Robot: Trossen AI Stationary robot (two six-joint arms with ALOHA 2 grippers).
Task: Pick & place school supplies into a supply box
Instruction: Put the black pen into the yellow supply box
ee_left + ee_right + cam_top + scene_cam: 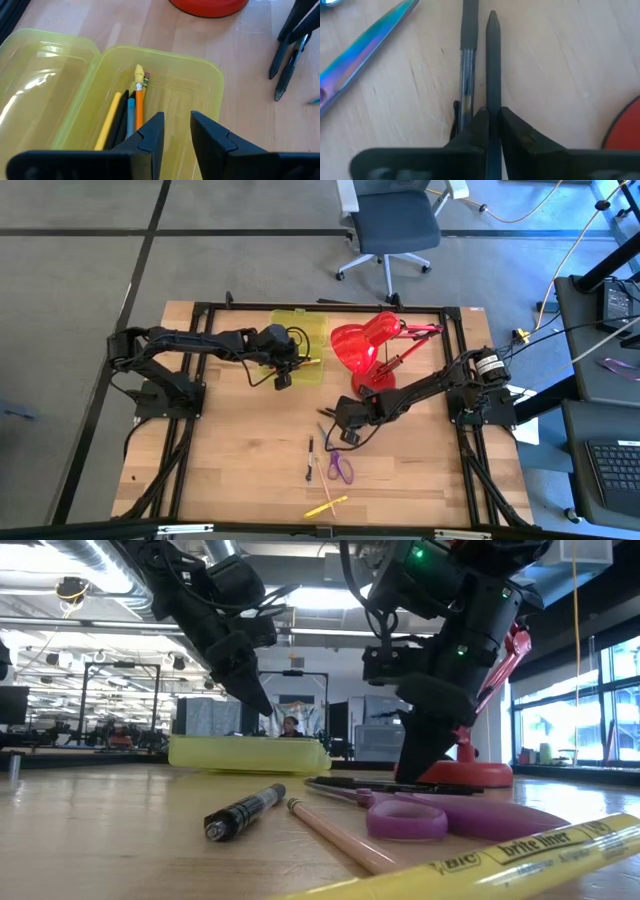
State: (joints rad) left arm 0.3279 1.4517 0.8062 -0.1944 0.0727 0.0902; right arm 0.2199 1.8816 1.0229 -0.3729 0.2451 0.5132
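Nearest you in the low view: a yellow highlighter (500, 858) at the table's (230, 460) front edge, about 6 o'clock on the table in the high view, then the pink pencil (335, 836) and the black marker (243, 811) just behind it, with the purple-handled scissors (450, 815) lying flat beside them, blades pointing toward 11 o'clock in the high view. Past the scissors your right tool (490, 122) is down at the table near the centre, at about 3 o'clock from the middle; its fingers (517, 132) are pressed onto a dark grey pencil (493, 65), which lies flat on the wood. A clear-barrelled black pen (468, 65) lies just beside that pencil, parallel, outside the grip. Scissor blade sits well off to one side of both. Red desk lamp (372, 350) stands right behind the right tool, its base near the fingers. Farther back, at about 12 o'clock on the table, the supply box (195, 85) sits open, lid laid flat beside it. Your left tool (175, 135) hovers over the box, fingers spread a little, nothing between them. Inside the box lie a yellow pencil (111, 117), a blue pen (131, 115), an orange pencil (141, 97) and a dark one, side by side along one wall.
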